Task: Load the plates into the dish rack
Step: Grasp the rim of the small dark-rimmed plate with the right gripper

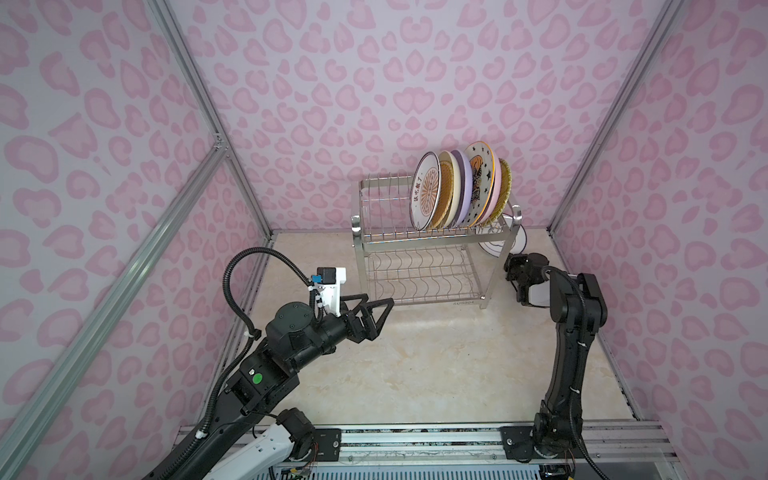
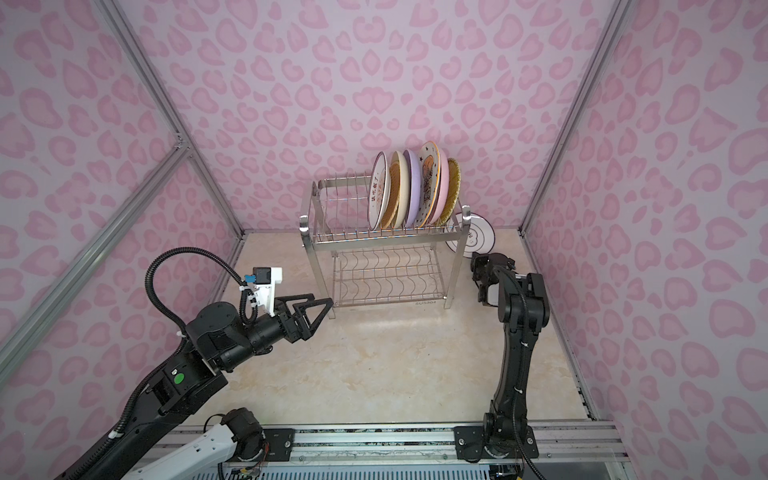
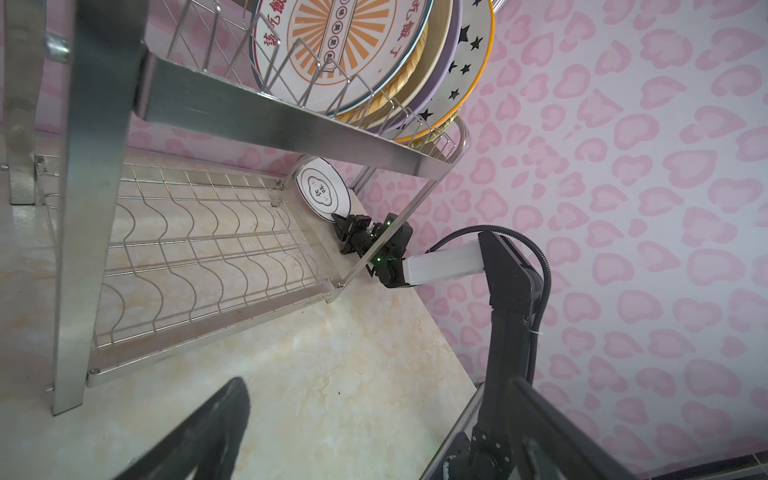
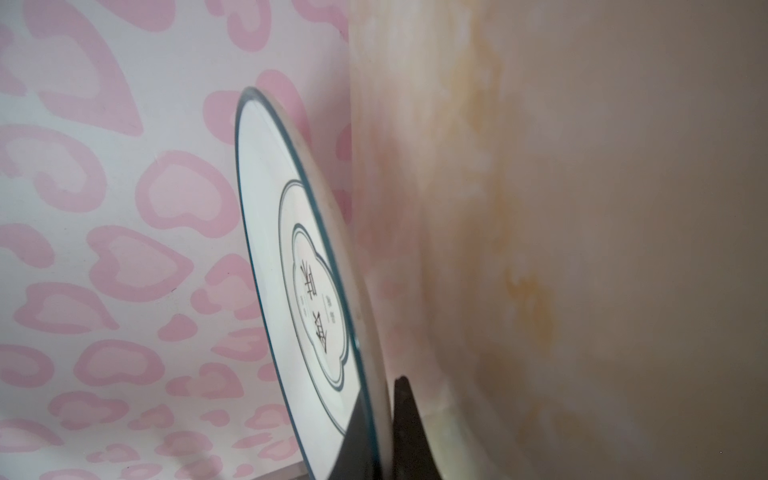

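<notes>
Seven plates (image 1: pixel 428 193) sit on edge in the top tier of the dish rack (image 1: pixel 432 246); the last white dark-rimmed plate (image 2: pixel 480 237) is up on edge behind the rack's right end, by the back wall; right jaws pinch its rim; left jaws hang wide open and empty over the bench (image 1: pixel 436 365), near the rack's front-left leg.

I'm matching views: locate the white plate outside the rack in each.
Top view: white plate behind the dish rack's right end.
Top view: plate, same spot.
Left wrist: plate past the rack's far end.
Right wrist: plate close-up, oblique.
Landmark: rack's right post, absent from right wrist.
</notes>
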{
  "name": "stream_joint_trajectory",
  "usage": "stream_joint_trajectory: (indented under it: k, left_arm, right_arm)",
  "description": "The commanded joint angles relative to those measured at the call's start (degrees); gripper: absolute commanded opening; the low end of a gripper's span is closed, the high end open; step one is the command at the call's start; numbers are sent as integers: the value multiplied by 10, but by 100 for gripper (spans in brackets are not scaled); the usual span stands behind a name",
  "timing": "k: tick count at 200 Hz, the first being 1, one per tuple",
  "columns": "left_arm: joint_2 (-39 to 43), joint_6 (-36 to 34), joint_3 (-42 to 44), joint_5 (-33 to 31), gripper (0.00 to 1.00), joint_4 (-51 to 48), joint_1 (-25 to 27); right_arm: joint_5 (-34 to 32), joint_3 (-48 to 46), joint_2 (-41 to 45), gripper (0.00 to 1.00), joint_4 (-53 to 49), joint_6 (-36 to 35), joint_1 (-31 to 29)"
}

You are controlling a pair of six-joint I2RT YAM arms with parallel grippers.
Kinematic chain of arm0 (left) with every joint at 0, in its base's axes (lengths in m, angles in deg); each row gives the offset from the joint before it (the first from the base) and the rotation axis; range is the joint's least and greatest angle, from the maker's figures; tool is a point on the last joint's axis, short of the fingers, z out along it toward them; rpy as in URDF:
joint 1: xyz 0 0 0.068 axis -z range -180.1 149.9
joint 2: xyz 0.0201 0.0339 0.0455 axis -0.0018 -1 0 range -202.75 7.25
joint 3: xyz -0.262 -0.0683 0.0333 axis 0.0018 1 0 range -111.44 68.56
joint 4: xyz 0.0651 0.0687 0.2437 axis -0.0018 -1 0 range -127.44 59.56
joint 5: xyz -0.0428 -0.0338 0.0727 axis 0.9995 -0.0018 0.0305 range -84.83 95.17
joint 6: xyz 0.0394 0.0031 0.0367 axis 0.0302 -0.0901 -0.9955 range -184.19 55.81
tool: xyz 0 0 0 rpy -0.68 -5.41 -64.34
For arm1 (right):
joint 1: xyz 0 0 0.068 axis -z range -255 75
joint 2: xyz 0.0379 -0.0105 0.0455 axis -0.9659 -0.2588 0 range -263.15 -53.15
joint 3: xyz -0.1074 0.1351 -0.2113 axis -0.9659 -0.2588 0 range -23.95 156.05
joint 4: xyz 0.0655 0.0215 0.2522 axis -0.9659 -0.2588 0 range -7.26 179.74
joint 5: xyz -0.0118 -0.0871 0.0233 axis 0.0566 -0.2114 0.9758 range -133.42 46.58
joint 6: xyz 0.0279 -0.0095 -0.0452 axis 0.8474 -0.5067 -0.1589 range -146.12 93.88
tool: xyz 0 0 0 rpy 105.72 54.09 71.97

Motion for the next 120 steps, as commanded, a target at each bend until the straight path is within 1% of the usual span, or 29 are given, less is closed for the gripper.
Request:
stream_joint_trajectory:
  k: [1, 14, 18, 56, 120]
  left_arm:
    - [-1, 2, -6, -1, 98, 8, 0]
    - [-1, 3, -6, 0, 98, 8, 0]
    - [-1, 3, -6, -1, 98, 8, 0]
    - [-2, 7, -5, 0, 98, 9, 0]
    - [-2, 6, -12, 0, 98, 3, 0]
  right_arm:
    - [-18, -32, 14, 0, -5, -3, 1]
    - [-21, -52, 22, 0, 3, -8, 1]
    - [-22, -59, 38, 0, 7, -8, 0]
    - [-38, -127, 86, 0, 44, -7, 1]
    - [-65, -234, 195, 0, 35, -42, 9]
